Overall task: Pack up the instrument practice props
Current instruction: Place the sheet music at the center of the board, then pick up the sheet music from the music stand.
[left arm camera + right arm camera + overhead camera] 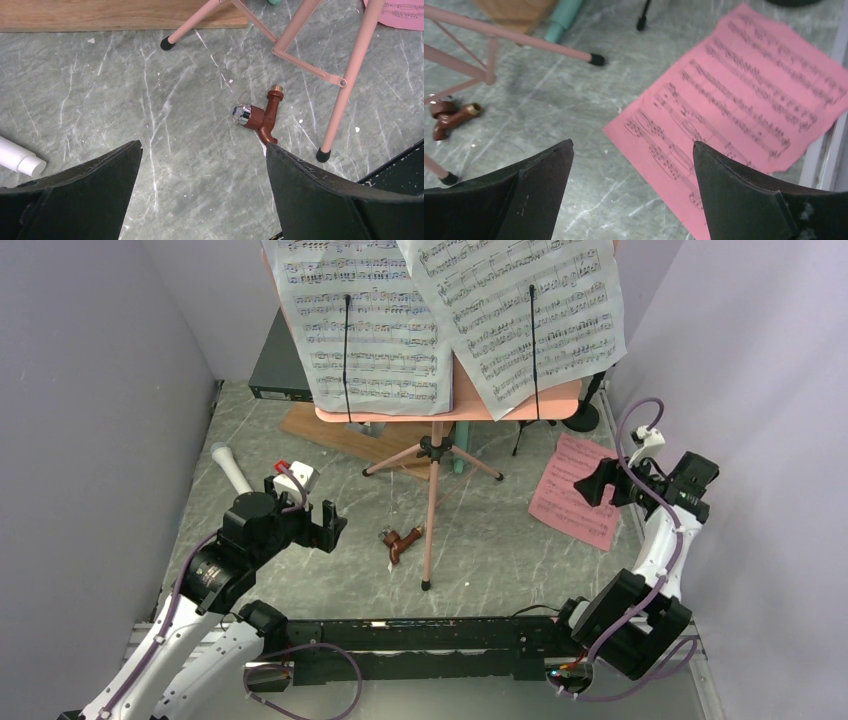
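A pink music stand [432,490] on tripod legs [345,80] stands mid-table, its desk [450,412] holding two white sheet-music pages [370,320] under black clips. A pink sheet-music page [575,490] lies flat at the right; it also shows in the right wrist view [734,105]. A white microphone [230,468] lies at the left, its end visible in the left wrist view [20,157]. A mint microphone [564,15] lies under the stand. My left gripper [202,150] is open over bare table. My right gripper [631,150] is open above the pink page's near edge.
A dark grey flat box [275,370] sits at the back left. A wooden board [340,435] lies under the stand. A small brown piece with a chrome end [400,540] lies by the front tripod leg. A black round mic-stand base [580,418] is at the back right. Walls close in on both sides.
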{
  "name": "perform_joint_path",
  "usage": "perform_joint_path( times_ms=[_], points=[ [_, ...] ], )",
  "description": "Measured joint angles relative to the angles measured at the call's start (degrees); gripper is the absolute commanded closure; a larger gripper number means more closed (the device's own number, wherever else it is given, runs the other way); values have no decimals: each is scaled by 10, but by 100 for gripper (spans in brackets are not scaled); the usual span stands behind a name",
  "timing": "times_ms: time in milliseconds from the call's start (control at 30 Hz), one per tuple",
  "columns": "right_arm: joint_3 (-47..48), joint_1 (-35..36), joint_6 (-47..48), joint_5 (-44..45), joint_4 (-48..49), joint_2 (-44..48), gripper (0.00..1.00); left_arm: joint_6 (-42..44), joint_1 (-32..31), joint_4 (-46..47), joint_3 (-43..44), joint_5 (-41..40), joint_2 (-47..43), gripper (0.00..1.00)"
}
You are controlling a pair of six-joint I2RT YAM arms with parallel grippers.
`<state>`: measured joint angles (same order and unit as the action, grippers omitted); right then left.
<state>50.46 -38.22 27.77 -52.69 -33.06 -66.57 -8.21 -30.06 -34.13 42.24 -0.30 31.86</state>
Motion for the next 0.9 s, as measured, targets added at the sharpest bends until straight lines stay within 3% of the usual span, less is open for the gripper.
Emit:
perform_joint_path(
  times_ms=[233, 533, 733, 900],
  points=[
    [127, 0, 26, -66, -85, 26, 8, 0, 2, 0, 0, 0, 0, 0],
    [360, -3, 7, -140, -157, 17, 5, 0, 4, 0, 0, 0, -1, 0],
    [490, -7, -81, -196, -134, 15, 3, 0, 5, 0, 0, 0, -2, 0],
    [506, -7, -250, -269, -1, 26, 0, 0, 5, 0, 0, 0, -5, 0]
  ],
)
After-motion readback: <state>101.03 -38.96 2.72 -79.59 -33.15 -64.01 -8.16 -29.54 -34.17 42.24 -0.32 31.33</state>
